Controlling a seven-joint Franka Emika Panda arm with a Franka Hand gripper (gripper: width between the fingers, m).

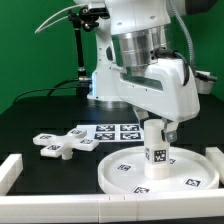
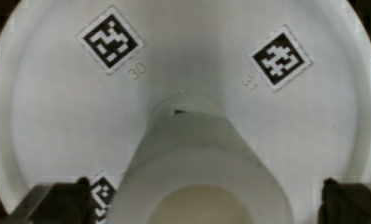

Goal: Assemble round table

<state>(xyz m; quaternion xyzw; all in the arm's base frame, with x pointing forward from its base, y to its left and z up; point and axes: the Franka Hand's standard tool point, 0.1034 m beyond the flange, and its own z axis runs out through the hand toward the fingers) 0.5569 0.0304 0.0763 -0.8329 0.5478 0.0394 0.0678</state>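
The large round rimmed disc point(image 1: 160, 170) lies on the black table at the exterior view's right, with several square tags on its face. The short thick cylinder leg point(image 1: 156, 140) stands upright on the disc's middle. My gripper point(image 1: 156, 128) is open over the leg. In the wrist view the leg point(image 2: 200, 165) stands between my two dark fingertips point(image 2: 57, 198), and the disc point(image 2: 182, 60) with its tags spreads below it. The cross-shaped foot piece point(image 1: 62, 144) lies flat on the table at the exterior view's left.
The marker board point(image 1: 112, 130) lies behind the disc. White border bars run along the table's front point(image 1: 60, 203) and the left corner point(image 1: 8, 172). A black stand point(image 1: 80, 55) rises at the back before a green backdrop.
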